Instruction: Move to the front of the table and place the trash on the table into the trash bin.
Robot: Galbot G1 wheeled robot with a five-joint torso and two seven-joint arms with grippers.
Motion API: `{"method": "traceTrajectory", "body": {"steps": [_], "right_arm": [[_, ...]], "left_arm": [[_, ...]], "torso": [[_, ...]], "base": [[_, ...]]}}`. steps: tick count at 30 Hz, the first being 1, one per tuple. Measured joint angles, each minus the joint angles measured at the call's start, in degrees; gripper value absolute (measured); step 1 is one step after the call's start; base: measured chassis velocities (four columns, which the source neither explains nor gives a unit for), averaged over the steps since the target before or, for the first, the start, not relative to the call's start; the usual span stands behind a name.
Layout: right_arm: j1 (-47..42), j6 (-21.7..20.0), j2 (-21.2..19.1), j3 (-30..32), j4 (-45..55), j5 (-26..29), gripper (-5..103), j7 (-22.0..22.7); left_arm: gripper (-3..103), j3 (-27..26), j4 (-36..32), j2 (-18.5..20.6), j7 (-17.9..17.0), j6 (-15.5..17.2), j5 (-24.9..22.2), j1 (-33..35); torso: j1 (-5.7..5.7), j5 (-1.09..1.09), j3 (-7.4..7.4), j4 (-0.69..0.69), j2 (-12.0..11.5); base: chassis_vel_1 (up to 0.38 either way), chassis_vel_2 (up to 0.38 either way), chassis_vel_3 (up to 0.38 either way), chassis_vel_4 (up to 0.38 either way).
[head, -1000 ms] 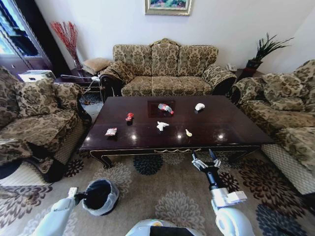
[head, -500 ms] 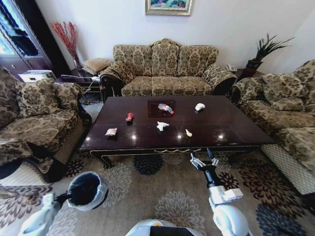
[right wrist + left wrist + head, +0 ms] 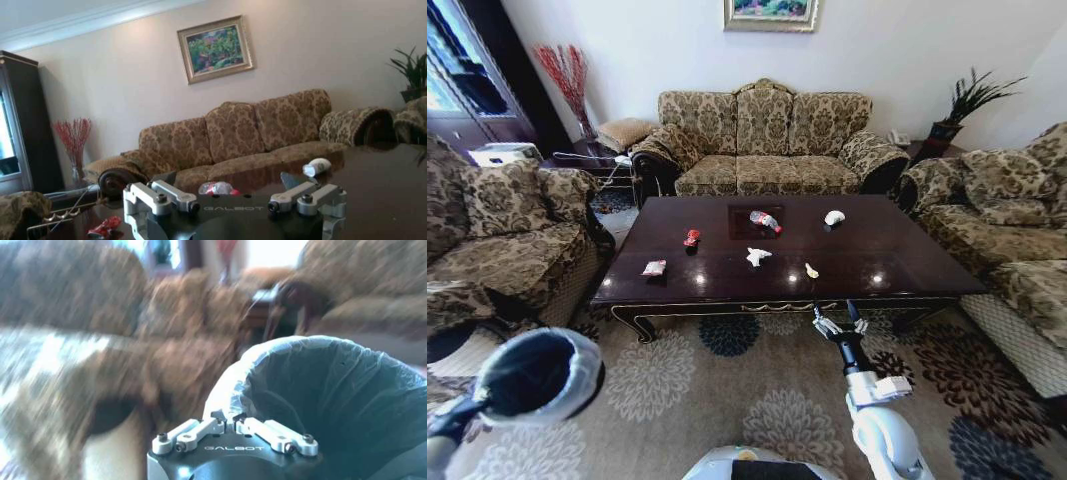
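Your left end effector [image 3: 229, 418] has its fingers pinched together on the rim of the trash bin [image 3: 537, 375], gripping the translucent liner folded over the edge. The bin hangs tilted off that end effector, its mouth turned up and toward the camera; you can see a dark liner inside, but whether anything lies in it you cannot tell. It sits low at your left, well apart from the desk [image 3: 897, 255].

Your right end effector [image 3: 837, 322] is spread wide and holds nothing, poised just short of the desk's near edge. Beyond it on the dark top lies the trash: nearest, ahead of the fingers, a yellowish scrap [image 3: 811, 270] and a crumpled white paper [image 3: 756, 256]; farther back a clear bottle with a red cap [image 3: 764, 220] and a second white wad [image 3: 833, 217]; off to its left a red wrapper [image 3: 691, 238] and a pinkish packet [image 3: 654, 268].
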Motion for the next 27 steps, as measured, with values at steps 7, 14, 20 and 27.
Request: {"method": "traceTrajectory", "body": {"steps": [7,14,20,27], "right_arm": [[0.61,1.3,-0.53,0.69,0.11,-2.35,100,0.92],[0.35,1.35,-1.68,1.96,0.91,-3.6,100,0.81],[-0.09,0.34,-2.1,2.29,2.9,-4.23,100,1.14],[-0.66,0.14,-2.32,2.85,4.26,-4.26,100,1.39]], "left_arm": [[4,-1.68,-12.98,1.96,-1.31,1.88,-3.17,-0.54],[4,0.26,-21.38,6.85,-1.19,1.93,-5.43,-2.0],[4,8.75,-21.89,12.43,-1.05,2.57,-4.0,-5.78],[4,11.63,-21.54,13.91,-1.18,2.54,-2.85,-7.11]], "torso": [[0.01,-0.01,0.0,0.07,0.0],[0.01,0.03,0.0,0.05,0.0],[0.01,-0.04,0.01,0.04,-0.01],[0.01,0.01,0.01,0.06,0.0]], "base": [[0.0,0.0,0.0,0.0],[0.0,0.0,0.0,0.0],[0.0,0.0,0.0,0.0],[0.018,0.017,-0.019,-0.019]]}}
